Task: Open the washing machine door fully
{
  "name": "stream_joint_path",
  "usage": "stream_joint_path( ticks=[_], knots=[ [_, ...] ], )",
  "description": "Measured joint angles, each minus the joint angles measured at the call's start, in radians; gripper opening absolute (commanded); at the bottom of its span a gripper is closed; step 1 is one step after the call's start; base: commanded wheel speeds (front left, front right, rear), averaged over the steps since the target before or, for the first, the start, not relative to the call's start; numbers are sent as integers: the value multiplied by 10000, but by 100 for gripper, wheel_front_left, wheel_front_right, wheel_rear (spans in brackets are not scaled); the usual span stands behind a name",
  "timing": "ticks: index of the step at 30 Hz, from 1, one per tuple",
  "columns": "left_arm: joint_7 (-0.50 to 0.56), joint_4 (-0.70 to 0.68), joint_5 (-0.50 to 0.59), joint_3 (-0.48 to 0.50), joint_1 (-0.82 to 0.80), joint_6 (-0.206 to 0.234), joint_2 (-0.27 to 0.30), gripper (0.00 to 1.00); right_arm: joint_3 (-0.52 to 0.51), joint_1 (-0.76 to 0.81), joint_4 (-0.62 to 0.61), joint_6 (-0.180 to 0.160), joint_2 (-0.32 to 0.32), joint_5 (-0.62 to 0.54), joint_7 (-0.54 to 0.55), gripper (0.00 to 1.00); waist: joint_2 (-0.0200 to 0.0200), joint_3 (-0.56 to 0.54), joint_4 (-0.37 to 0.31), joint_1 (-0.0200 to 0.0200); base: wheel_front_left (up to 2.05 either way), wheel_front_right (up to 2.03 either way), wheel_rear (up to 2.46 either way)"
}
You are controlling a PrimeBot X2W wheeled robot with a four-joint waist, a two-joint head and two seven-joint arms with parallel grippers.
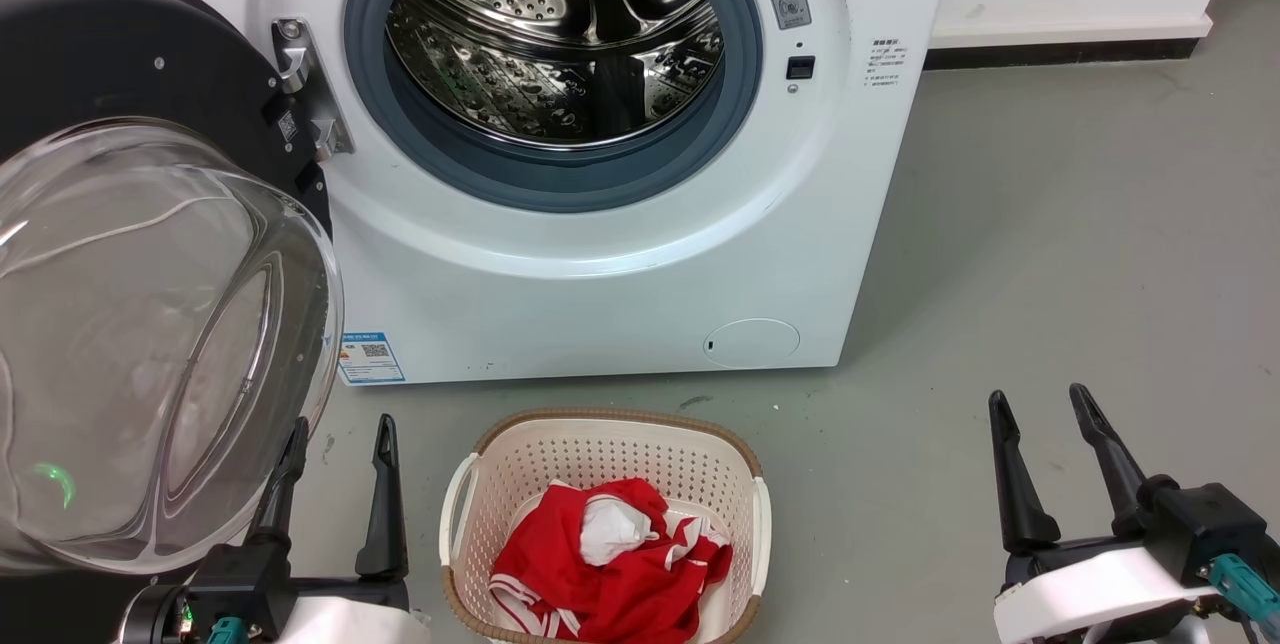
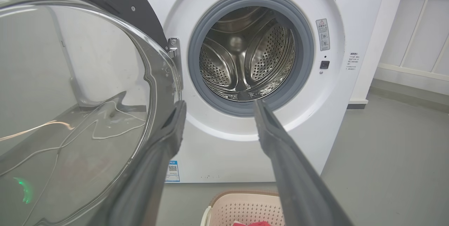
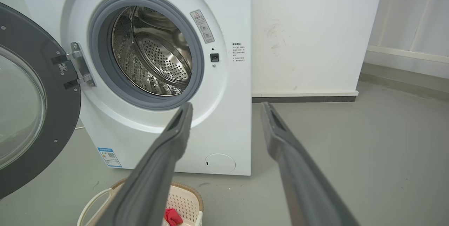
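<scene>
Door: the washing machine door (image 1: 150,304) stands wide open at the robot's left, its black ring turned away from the opening and its clear glass bulge facing the camera.
Hinge: a metal hinge (image 1: 300,89) joins the door to the left edge of the white washing machine (image 1: 620,274).
Opening: uncovered, with a grey rubber ring (image 1: 560,179) around a shiny steel drum (image 1: 560,34) full of small holes.
Machine front: a small round flap (image 1: 752,342) sits low on the right and a blue sticker (image 1: 370,357) low on the left.
Left tool (image 1: 340,429): released, its two dark fingers spread and holding nothing. It sits just beside the lower edge of the glass bulge (in the left wrist view one finger overlaps that rim, and whether it touches cannot be told).
Right tool (image 1: 1040,399): released as well, fingers apart and holding nothing, above bare floor and well apart from the machine and the door.
Basket: a pale plastic laundry basket (image 1: 600,429) with a brown rim stands on the floor just in front of the machine, between the two tools.
Basket contents: crumpled red and white clothing (image 1: 610,574).
Floor: grey and smooth (image 1: 1050,224).
Wall: white (image 3: 315,26), to the right of the machine, with a dark strip along its base.
</scene>
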Motion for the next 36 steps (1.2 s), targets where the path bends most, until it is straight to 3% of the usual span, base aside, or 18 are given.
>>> stream_joint_path(
  ticks=[5, 6, 10, 36],
  knots=[
    [0, 33, -15, -2, -1, -36, -12, 100, -2, -16, 35, 0, 0, 54, -10, 100, 0, -21, 18, 0, 0, 0, 0],
    [2, 94, -13, -8, 12, -35, -19, 0, -6, 4, 94, 0, 0, 52, -6, 0, 0, -23, 20, 0, 0, 0, 0],
    [107, 485, -153, -6, 175, -36, -59, 0, 12, 221, 431, 0, 2, 184, 35, 0, 0, -22, 25, 0, 0, 0, 0],
    [1285, 1137, -4953, 234, -318, -257, -63, 0, -79, -107, 909, -2, -105, 5120, 844, 0, 1, -5, 115, 0, 0, 0, 0]
  ],
)
